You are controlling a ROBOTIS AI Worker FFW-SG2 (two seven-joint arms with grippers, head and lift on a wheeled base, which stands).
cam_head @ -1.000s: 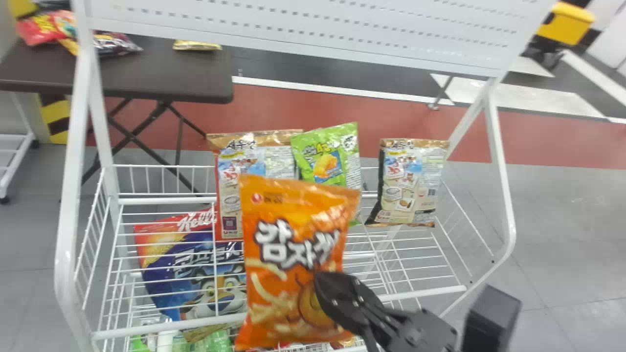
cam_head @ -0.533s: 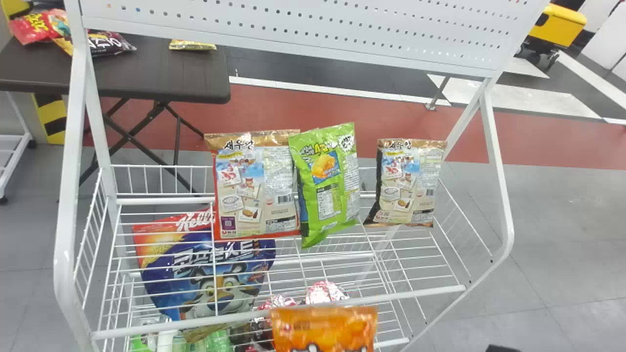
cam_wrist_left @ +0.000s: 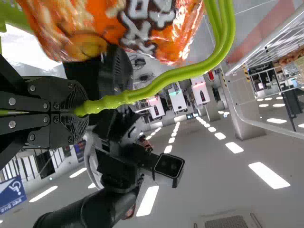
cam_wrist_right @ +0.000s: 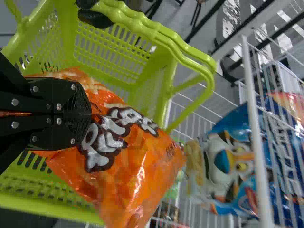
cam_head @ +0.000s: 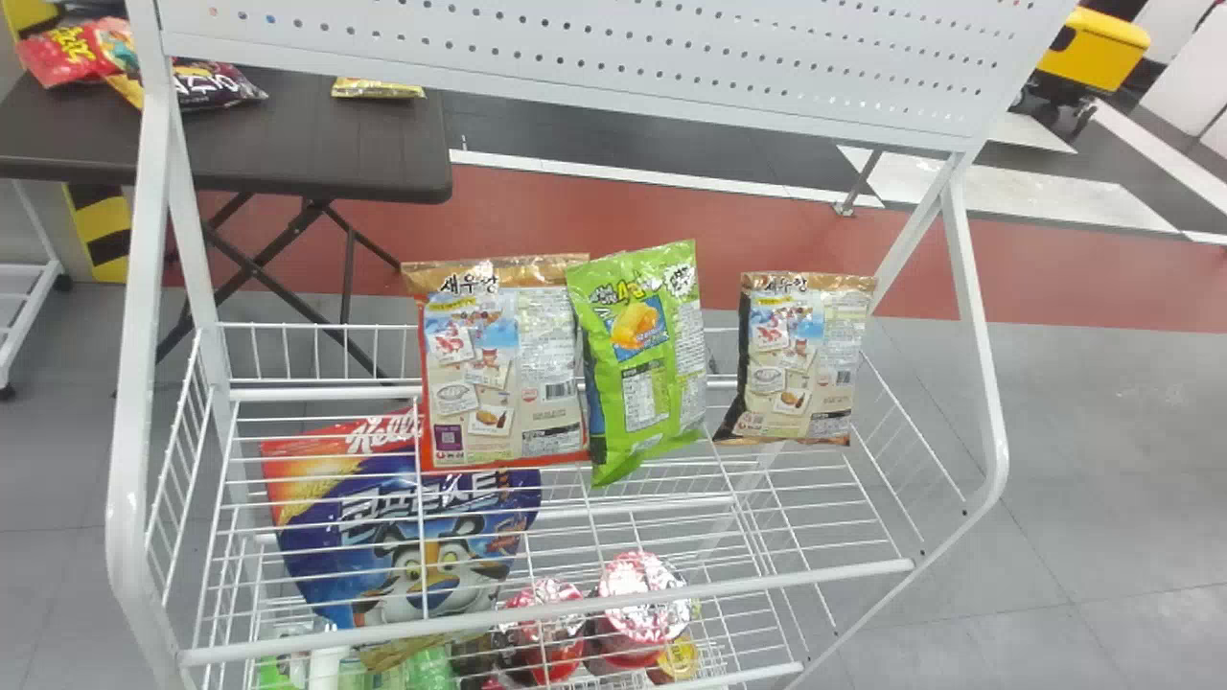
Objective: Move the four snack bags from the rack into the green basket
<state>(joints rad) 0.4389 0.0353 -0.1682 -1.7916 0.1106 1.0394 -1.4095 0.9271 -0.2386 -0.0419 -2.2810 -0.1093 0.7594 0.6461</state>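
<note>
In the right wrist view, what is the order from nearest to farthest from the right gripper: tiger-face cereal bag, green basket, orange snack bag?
1. Orange snack bag: held in the right gripper.
2. Green basket: just behind the snack bag.
3. Tiger-face cereal bag: farther off, behind the rack's wires.

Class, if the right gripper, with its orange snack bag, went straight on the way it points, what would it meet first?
The right gripper and its orange snack bag would probably meet the green basket's rack-side wall first, though depth is hard to judge here.
</note>
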